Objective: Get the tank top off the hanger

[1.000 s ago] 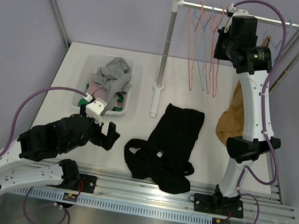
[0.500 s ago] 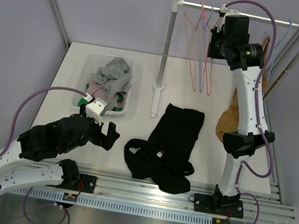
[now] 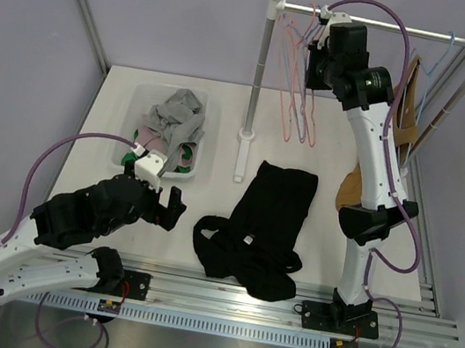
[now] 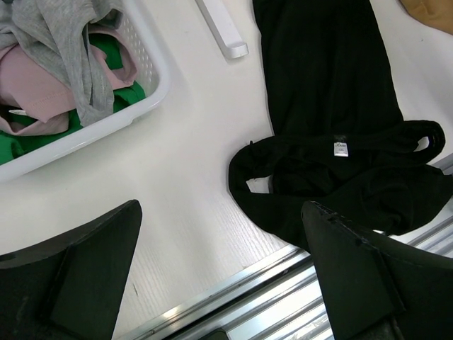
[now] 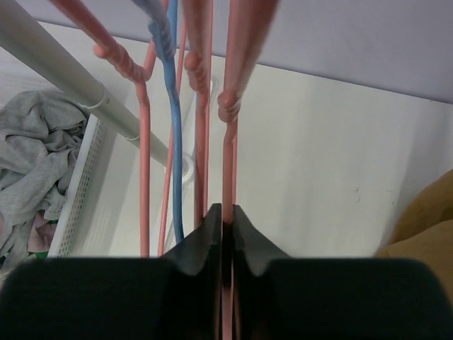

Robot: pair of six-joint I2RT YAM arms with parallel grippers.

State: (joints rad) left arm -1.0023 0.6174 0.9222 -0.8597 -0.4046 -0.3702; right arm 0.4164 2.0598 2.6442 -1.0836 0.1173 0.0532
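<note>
A black tank top (image 3: 261, 228) lies crumpled flat on the white table near the front edge; it also shows in the left wrist view (image 4: 340, 134). My right gripper (image 3: 316, 61) is up at the rail (image 3: 391, 27), shut on a pink hanger (image 5: 228, 170); more pink hangers and a blue hanger (image 5: 173, 142) hang bunched beside it (image 3: 296, 86). My left gripper (image 3: 164, 207) is open and empty, well above the table left of the tank top, its fingers (image 4: 78, 276) apart.
A white basket (image 3: 138, 123) of grey, pink and green clothes stands at the back left. The rack's upright post (image 3: 258, 80) and base stand mid-table. A tan garment (image 3: 365, 183) hangs at the right behind the right arm. A metal rail runs along the front edge.
My right gripper has slid left along the rail with the pink hanger, pushing the hangers into a tighter bunch toward the post. The left arm and tank top have not moved.
</note>
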